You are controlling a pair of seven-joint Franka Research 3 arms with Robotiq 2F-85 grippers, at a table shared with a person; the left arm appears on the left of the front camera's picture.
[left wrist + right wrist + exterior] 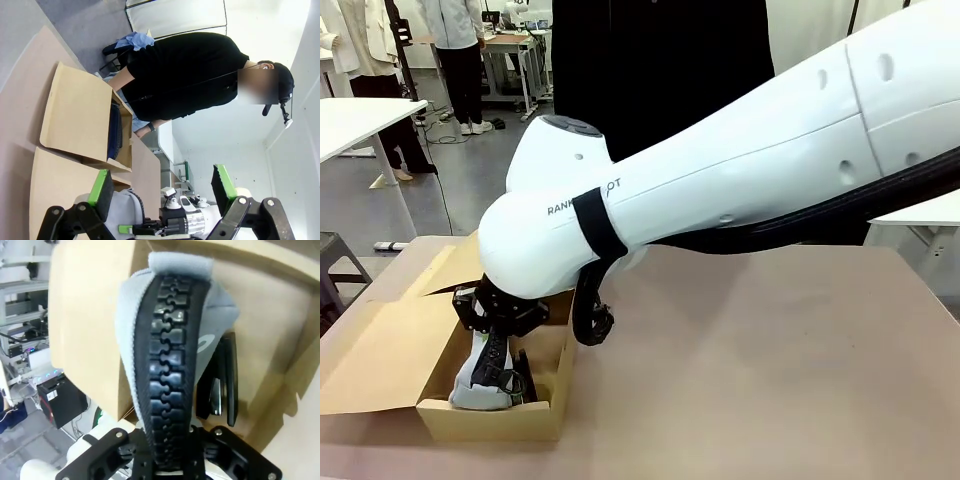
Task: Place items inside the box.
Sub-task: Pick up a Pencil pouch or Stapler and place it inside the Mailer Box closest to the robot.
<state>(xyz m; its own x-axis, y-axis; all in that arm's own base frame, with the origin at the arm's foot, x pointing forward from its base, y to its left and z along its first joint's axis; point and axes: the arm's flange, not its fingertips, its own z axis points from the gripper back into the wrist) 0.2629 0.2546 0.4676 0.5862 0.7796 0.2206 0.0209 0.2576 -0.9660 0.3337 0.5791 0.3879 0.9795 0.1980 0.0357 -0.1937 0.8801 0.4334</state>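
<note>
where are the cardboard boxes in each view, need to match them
front: cardboard boxes lower left, flaps open.
left wrist: boxes at left, flaps spread.
right wrist: box walls behind the grey pouch.
shared landmark: grey pouch standing in one box, front and right wrist.

Quick count from where I'm standing: two cardboard boxes (490, 420), and inside them one grey pouch (470, 390), one dark blue pouch (114, 130), and one black stapler (222, 380) as far as I can see.
</note>
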